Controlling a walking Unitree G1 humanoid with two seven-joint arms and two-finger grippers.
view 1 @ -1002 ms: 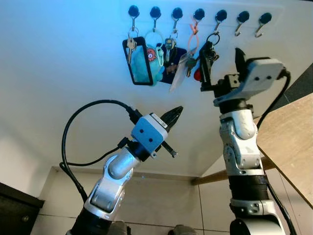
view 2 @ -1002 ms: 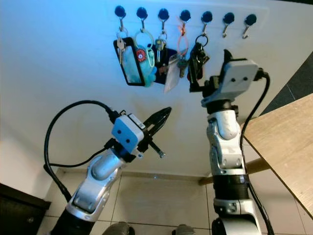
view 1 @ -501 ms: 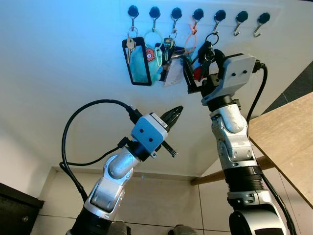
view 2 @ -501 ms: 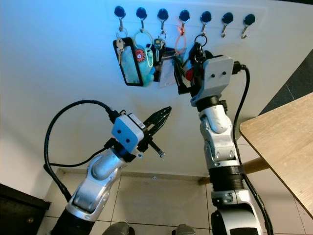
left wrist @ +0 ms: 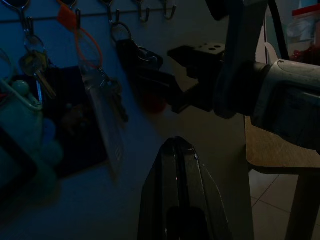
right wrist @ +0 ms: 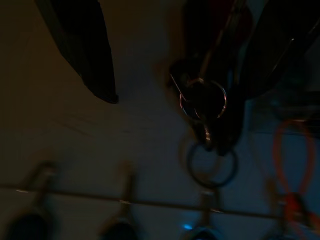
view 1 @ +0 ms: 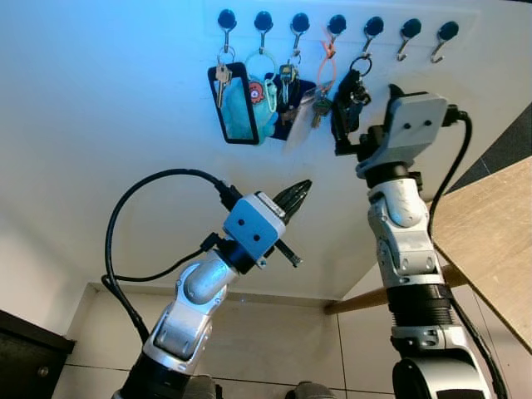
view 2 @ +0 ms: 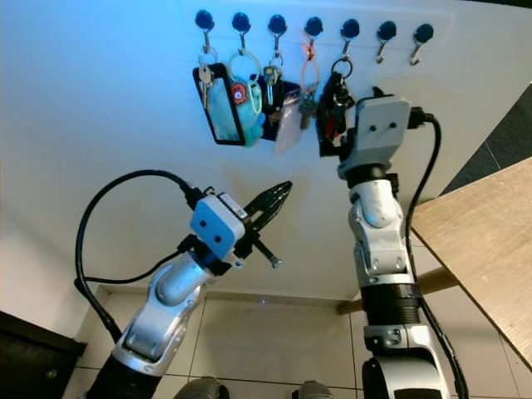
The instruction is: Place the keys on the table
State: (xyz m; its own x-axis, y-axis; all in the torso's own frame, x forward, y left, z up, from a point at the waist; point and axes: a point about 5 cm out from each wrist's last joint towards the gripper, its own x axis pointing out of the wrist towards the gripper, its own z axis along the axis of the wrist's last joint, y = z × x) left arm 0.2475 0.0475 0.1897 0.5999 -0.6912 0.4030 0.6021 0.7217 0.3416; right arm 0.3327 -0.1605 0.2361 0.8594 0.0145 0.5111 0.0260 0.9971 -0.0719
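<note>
The right gripper [view 1: 342,112] is up at the black keys [view 2: 333,104], fingers spread apart. The left gripper [view 1: 299,193], fingers clenched, waits at seven o'clock from them.

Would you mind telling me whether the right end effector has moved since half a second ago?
Yes. The right end effector swung rightward along the hook rail, away from the teal pouch.

Dark keys hanging from a wall hook, wooden table off to the right.

The bunch of dark keys with a black fob and red tag [view 1: 347,98] hangs by its metal ring on the fifth hook of the wall rail. The light wooden table [view 1: 490,241] stands lower, its near edge bare.
</note>
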